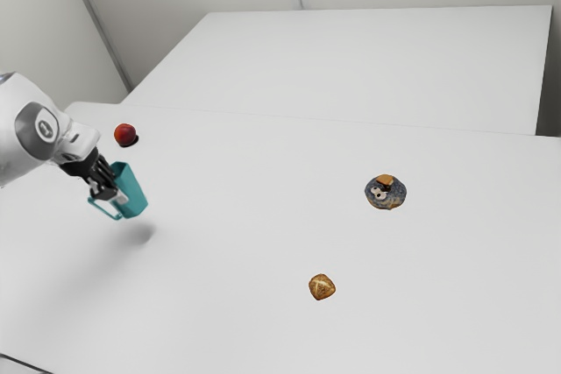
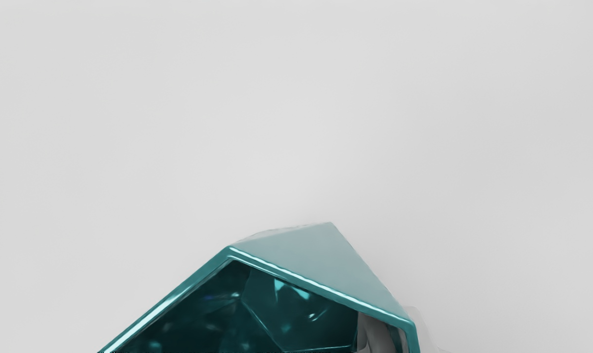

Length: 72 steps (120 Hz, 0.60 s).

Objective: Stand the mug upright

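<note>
Counted: one mug, one red round fruit, one golden-brown lump, one dark disc-like item. All on or over a single white tabletop.

Mug is teal, glossy at the rim and inside, flat-faceted walls with angular corners; one thin looped handle. Fruit is smooth-looking, near the far edge. Lump is a rounded square with a mottled, crust-like surface. Disc is blue-grey and speckled, topped with an orange-brown chunk and pale round bits — exact material can't be told.

Fingers are black with light grey tips, clamped on the mug by its wall — a grey part is seen inside the mouth, right at the wall. Gap looks narrow; exact opening can't be read. Mug is held tilted, clear of the tabletop, shadow cast apart below it. Mouth is turned toward the wrist camera. Not set upright.
</note>
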### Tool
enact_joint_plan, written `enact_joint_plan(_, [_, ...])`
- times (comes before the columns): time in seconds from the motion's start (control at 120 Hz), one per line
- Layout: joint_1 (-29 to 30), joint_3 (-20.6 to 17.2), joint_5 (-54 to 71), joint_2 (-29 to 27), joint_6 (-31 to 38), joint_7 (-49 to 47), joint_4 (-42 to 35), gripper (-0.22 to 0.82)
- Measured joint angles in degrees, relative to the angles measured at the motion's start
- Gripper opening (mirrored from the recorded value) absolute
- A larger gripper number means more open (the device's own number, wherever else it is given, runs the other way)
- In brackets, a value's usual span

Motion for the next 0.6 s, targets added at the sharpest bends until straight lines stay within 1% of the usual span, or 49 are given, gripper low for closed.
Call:
enact_joint_plan(0.067, [-1.66,-1.23,2.7,0.52,0.4,-5.62,0.79,-0.17])
enact_joint_plan(0.167, [-4.27,-1.7,4.88,1.44,0.88,-13.44,1.01,-0.17])
enact_joint_plan(0.3, [-5.08,-1.81,6.05,0.73,1.17,-22.61,-1.36,-0.18])
enact_joint_plan(0.5, [-9.16,-1.95,6.46,1.22,1.96,-33.49,-2.24,-0.18])
enact_joint_plan(0.6, [-11.19,-2.32,6.59,2.76,3.32,-37.84,-1.9,-0.17])
